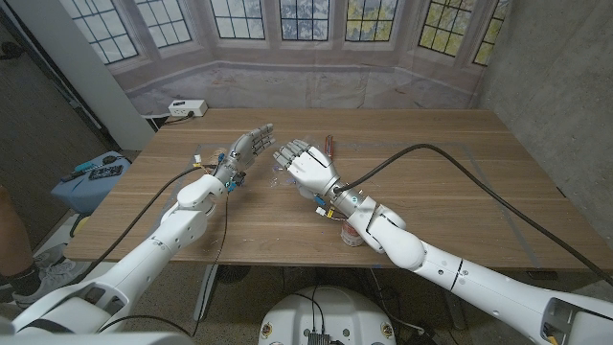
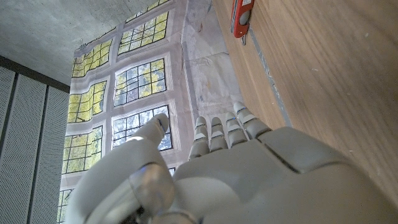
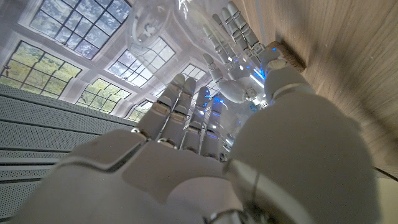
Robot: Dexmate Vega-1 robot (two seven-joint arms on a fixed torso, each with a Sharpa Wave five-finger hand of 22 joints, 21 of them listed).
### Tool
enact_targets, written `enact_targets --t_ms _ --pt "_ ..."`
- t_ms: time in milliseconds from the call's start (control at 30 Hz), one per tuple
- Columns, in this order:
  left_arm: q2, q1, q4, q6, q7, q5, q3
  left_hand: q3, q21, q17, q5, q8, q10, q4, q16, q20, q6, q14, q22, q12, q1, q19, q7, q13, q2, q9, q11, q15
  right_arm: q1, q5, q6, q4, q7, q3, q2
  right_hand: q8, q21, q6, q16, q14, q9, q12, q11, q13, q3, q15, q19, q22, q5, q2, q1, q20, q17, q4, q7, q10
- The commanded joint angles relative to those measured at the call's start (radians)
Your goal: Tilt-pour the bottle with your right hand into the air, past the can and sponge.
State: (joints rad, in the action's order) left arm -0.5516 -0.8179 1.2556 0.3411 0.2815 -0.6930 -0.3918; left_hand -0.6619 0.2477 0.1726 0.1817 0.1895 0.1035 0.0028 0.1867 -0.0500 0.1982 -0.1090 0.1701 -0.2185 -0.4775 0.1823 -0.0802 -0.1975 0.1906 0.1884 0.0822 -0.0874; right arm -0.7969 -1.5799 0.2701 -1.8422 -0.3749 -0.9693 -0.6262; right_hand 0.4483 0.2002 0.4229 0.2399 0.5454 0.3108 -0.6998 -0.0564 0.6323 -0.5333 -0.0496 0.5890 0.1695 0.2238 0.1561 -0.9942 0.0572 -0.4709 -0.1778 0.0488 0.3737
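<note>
Behind my brown wooden counter (image 1: 460,201) hangs a backdrop of paned windows. My left robot hand (image 1: 246,149) hovers near the middle, fingers spread, holding nothing. Just to its right, my right robot hand (image 1: 305,168) curls round a clear plastic bottle (image 1: 280,176), lifted and tilted. A small red-topped can (image 1: 353,236) sits beneath my right forearm, near the front edge.

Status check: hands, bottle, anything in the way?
Right hand grips clear bottle. Left hand open, raised alongside. Can under right forearm.
</note>
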Motion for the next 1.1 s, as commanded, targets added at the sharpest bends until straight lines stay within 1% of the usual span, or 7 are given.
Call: enact_targets --t_ms 33,233,333,400,567,967,1100 --pt "0.008 0.007 -0.004 -0.003 -0.002 0.007 -0.007 -0.003 -0.003 0.002 0.005 0.001 0.006 -0.004 0.0 -0.002 0.01 -0.011 0.005 0.003 -0.011 0.011 0.004 -0.003 0.002 0.002 -0.001 0.002 0.028 -0.036 -0.013 -0.004 -0.005 -0.006 -0.04 0.005 -0.002 0.006 -0.004 0.011 0.003 -0.001 -0.024 0.003 -0.015 -0.145 0.002 0.004 0.008 -0.003 -0.021 0.026 -0.003 0.002 0.01 0.019" --pt "0.01 0.005 -0.006 -0.002 -0.005 0.009 -0.009 -0.003 -0.005 0.002 0.005 0.001 0.006 -0.003 0.0 -0.002 0.009 -0.011 0.005 0.004 -0.012 0.012 0.003 -0.003 0.003 0.002 0.0 0.001 0.038 -0.056 -0.028 -0.006 -0.008 -0.009 -0.055 0.006 -0.002 0.006 -0.008 0.01 0.002 -0.001 -0.032 0.003 -0.021 -0.146 0.001 0.004 0.012 -0.001 -0.031 0.028 -0.005 0.0 0.015 0.021" --pt "0.011 0.003 -0.005 -0.002 -0.008 0.011 -0.011 -0.004 -0.005 0.002 0.005 0.001 0.006 -0.003 0.0 -0.002 0.01 -0.011 0.005 0.004 -0.012 0.012 0.003 -0.003 0.003 0.002 -0.001 0.001 0.039 -0.072 -0.03 -0.011 -0.001 -0.01 -0.061 0.007 -0.002 0.007 -0.009 0.01 0.001 -0.001 -0.029 0.003 -0.023 -0.149 0.002 0.004 0.014 -0.001 -0.035 0.028 -0.007 0.001 0.018 0.02" --pt "0.009 0.003 -0.004 -0.003 -0.008 0.013 -0.012 -0.004 -0.006 0.002 0.005 0.001 0.006 -0.004 0.0 -0.001 0.01 -0.012 0.005 0.004 -0.012 0.012 0.003 -0.003 0.002 0.002 0.0 0.002 0.042 -0.075 -0.039 -0.016 0.005 -0.01 -0.067 0.007 -0.002 0.008 -0.011 0.01 0.0 0.0 -0.037 0.004 -0.025 -0.15 0.002 0.004 0.016 0.001 -0.038 0.028 -0.008 0.001 0.02 0.017" --pt "0.008 0.002 -0.001 -0.006 -0.012 0.016 -0.013 -0.004 -0.007 0.002 0.005 0.001 0.006 -0.003 0.0 -0.001 0.01 -0.012 0.006 0.004 -0.012 0.013 0.003 -0.003 0.003 0.002 0.0 0.001 0.05 -0.09 -0.056 -0.021 0.009 -0.009 -0.08 0.007 -0.003 0.007 -0.013 0.008 0.0 0.0 -0.038 0.003 -0.029 -0.151 0.0 0.004 0.019 0.001 -0.043 0.03 -0.011 0.002 0.021 0.018" --pt "0.012 -0.003 -0.008 0.006 -0.01 0.018 -0.015 -0.004 -0.009 0.002 0.005 0.001 0.007 -0.002 -0.001 -0.001 0.01 -0.012 0.006 0.004 -0.012 0.013 0.004 -0.003 0.002 0.002 0.0 0.002 0.069 -0.132 -0.072 -0.01 0.002 -0.017 -0.083 0.008 -0.006 0.007 -0.018 0.007 -0.003 0.0 -0.047 0.007 -0.035 -0.155 -0.007 0.004 0.027 0.006 -0.053 0.032 -0.015 0.002 0.031 0.013" --pt "0.019 -0.006 -0.014 0.013 -0.001 0.003 -0.009 -0.004 -0.01 0.003 0.005 0.001 0.007 -0.001 -0.001 -0.002 0.011 -0.011 0.006 0.004 -0.011 0.014 0.003 -0.003 0.003 0.003 0.0 0.002 0.066 -0.151 -0.057 -0.007 0.006 -0.017 -0.079 0.005 -0.012 0.001 -0.029 -0.015 -0.007 0.005 -0.054 0.007 -0.038 -0.154 -0.027 0.004 0.032 0.009 -0.056 0.034 -0.019 0.004 0.036 0.002"
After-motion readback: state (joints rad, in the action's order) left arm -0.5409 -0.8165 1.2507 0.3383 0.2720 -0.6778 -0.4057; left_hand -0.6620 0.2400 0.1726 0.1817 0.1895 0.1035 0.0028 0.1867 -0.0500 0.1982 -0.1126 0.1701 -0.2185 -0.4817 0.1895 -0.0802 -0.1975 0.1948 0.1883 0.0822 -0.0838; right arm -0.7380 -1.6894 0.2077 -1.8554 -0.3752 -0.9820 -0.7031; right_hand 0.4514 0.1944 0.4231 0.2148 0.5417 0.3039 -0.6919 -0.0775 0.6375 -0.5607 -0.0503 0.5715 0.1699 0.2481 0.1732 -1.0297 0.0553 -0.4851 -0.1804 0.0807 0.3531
